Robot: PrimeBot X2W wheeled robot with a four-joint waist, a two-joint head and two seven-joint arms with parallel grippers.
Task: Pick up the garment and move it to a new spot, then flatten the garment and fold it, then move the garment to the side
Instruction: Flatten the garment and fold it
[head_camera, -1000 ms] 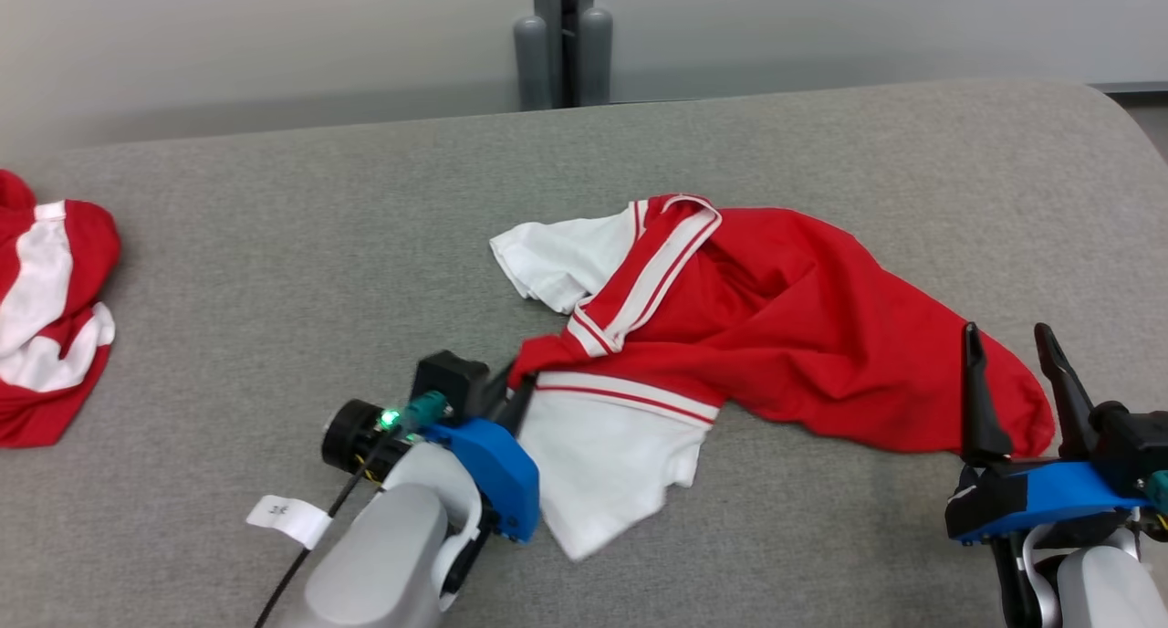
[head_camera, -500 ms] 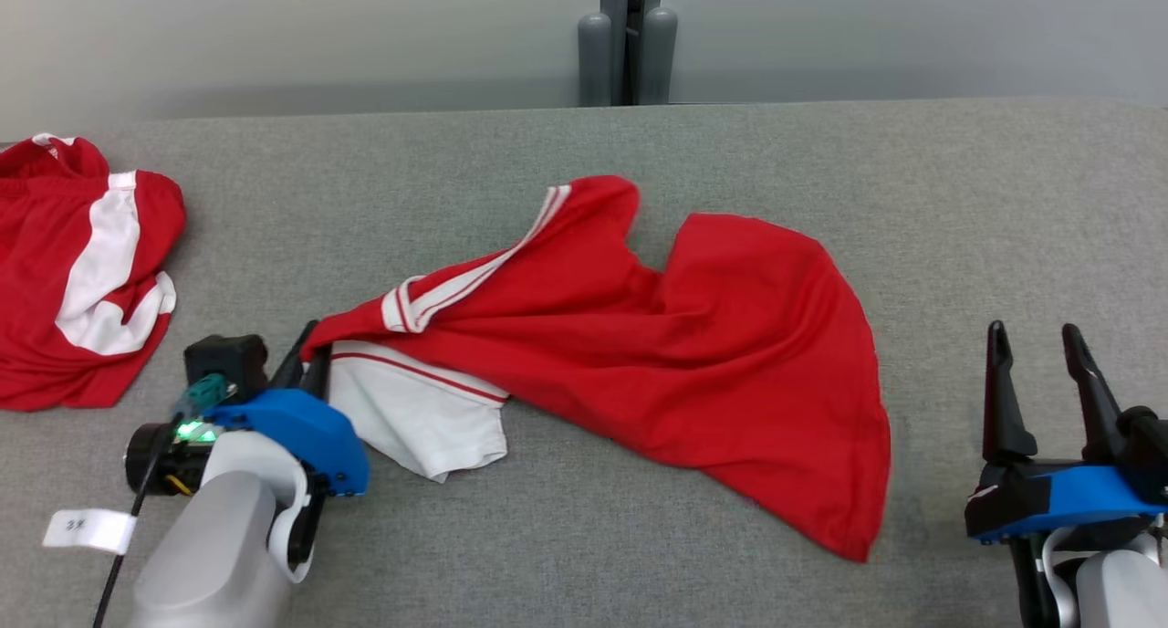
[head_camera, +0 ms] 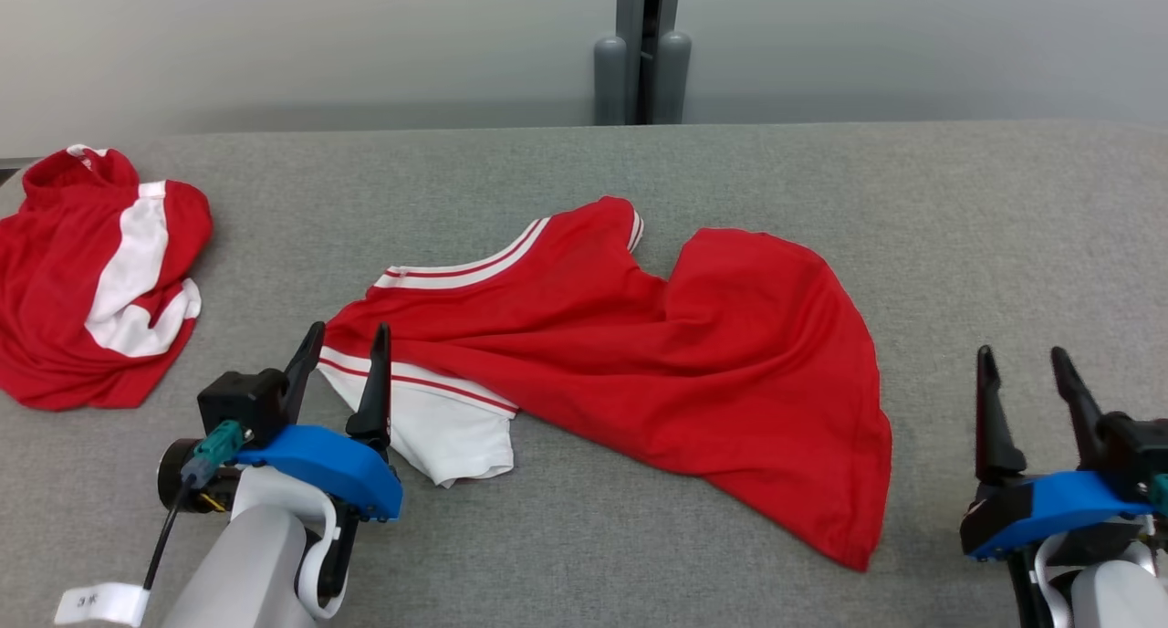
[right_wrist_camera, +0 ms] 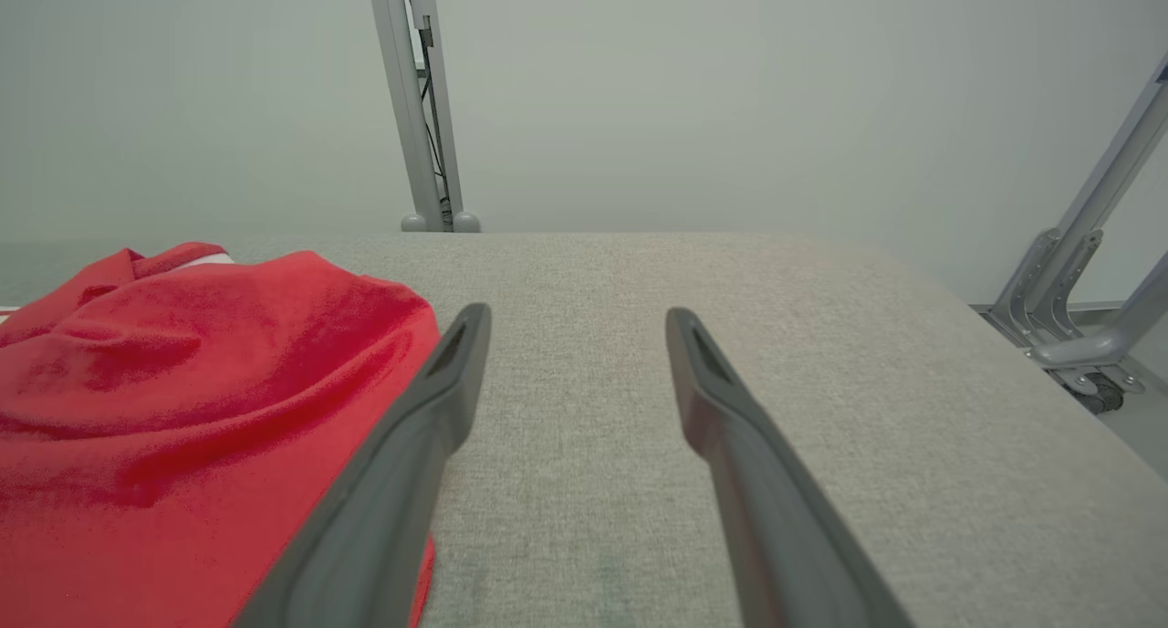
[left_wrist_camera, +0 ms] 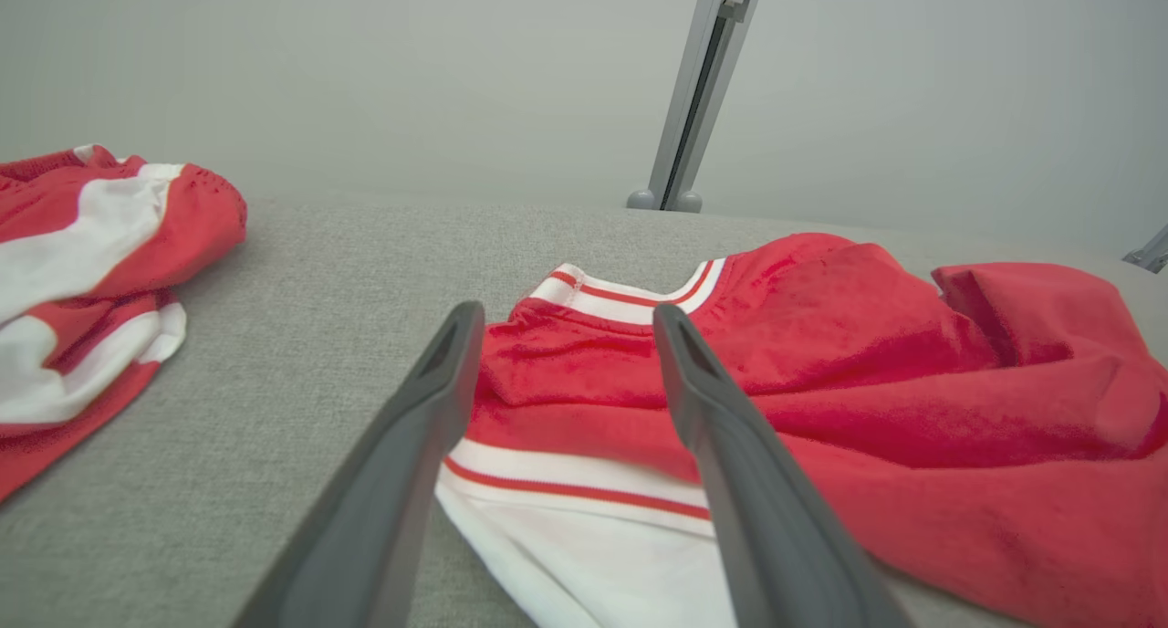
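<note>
Left gripper (head_camera: pixel 349 331): by the surface's front edge, left of centre. Its two dark fingers are spread wide and grip nothing, and they straddle the garment's left end.
Right gripper (head_camera: pixel 1021 351): at the front-right corner, its fingers parted and empty over bare cloth, just right of the garment's hem.
Red jersey with white striped trim and a white sleeve (head_camera: pixel 639 354): lying rumpled across the middle of the grey fabric-covered table (head_camera: pixel 958 199), with the sleeve towards the front.
Crumpled red-and-white garment (head_camera: pixel 91 281): heaped at the left edge, well apart from the jersey.
Grey metal post (head_camera: pixel 646 53): upright behind the far edge.
</note>
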